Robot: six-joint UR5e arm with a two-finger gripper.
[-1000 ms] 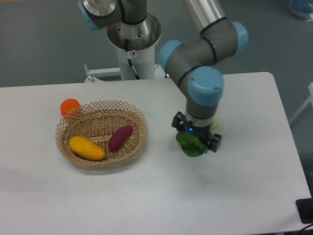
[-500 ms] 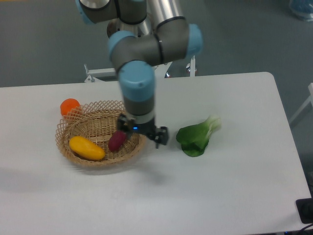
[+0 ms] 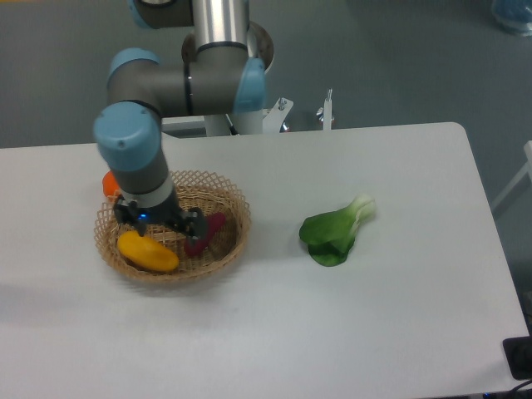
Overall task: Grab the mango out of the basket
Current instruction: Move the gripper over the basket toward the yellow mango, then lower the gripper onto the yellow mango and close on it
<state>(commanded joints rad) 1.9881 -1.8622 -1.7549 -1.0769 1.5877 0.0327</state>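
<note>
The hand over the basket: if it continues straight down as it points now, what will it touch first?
Probably the mango, which lies just under the hand in the basket. Depth is unclear from this one view.

No text, label, brand, number or sign could be read anywhere in the view.
</note>
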